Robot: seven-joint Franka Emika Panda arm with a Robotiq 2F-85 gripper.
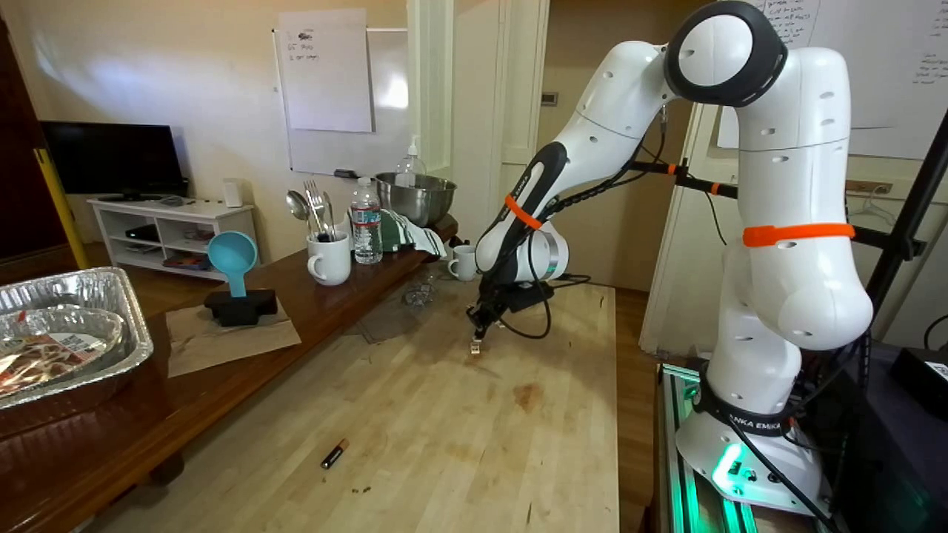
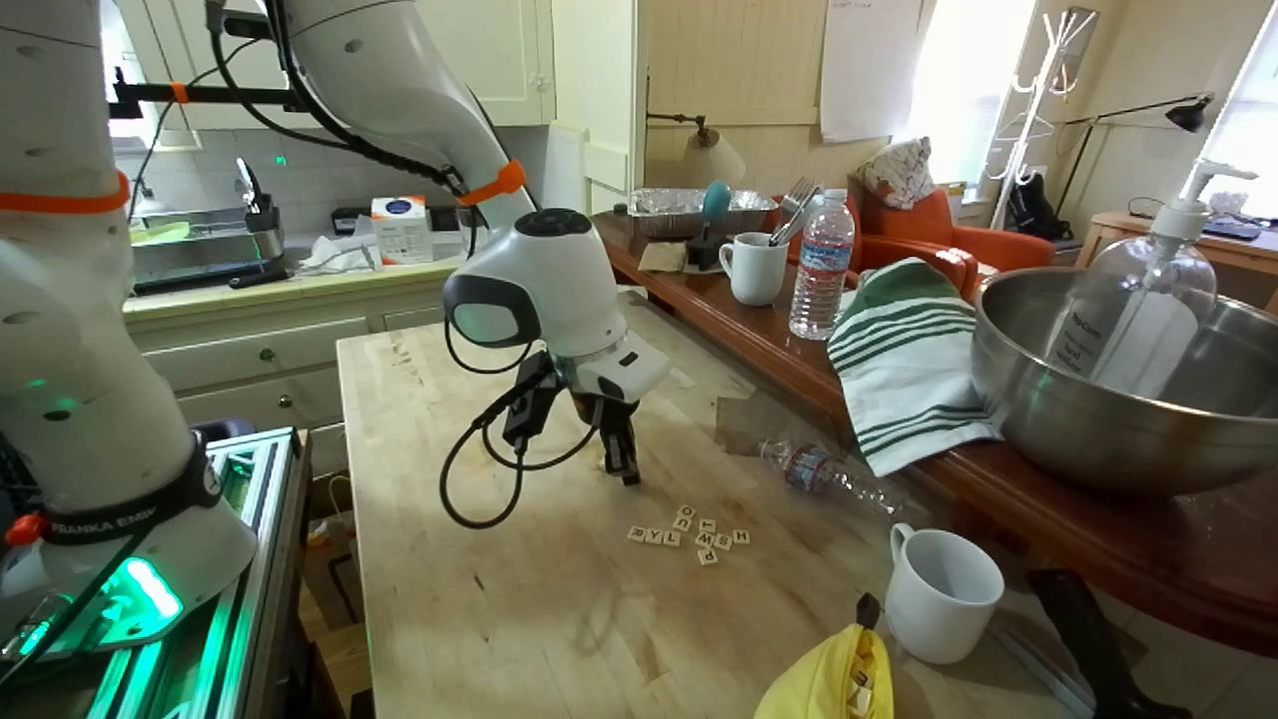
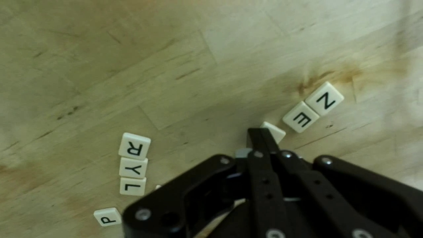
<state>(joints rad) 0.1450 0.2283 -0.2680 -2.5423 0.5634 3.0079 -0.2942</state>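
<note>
My gripper points down at the wooden table with its two black fingers pressed together. Nothing shows between them. A cream letter tile lies right beside the fingertips, partly hidden by them; I cannot tell if they touch it. An E tile and an N tile lie edge to edge just beyond. An R tile, a Y tile and an L tile form a row at the left, with a P tile below. The gripper also shows in both exterior views.
Letter tiles form crossing words near the gripper. A crushed bottle, white mug and yellow pouch lie on the table. A battery lies farther off. A raised brown ledge runs along one side.
</note>
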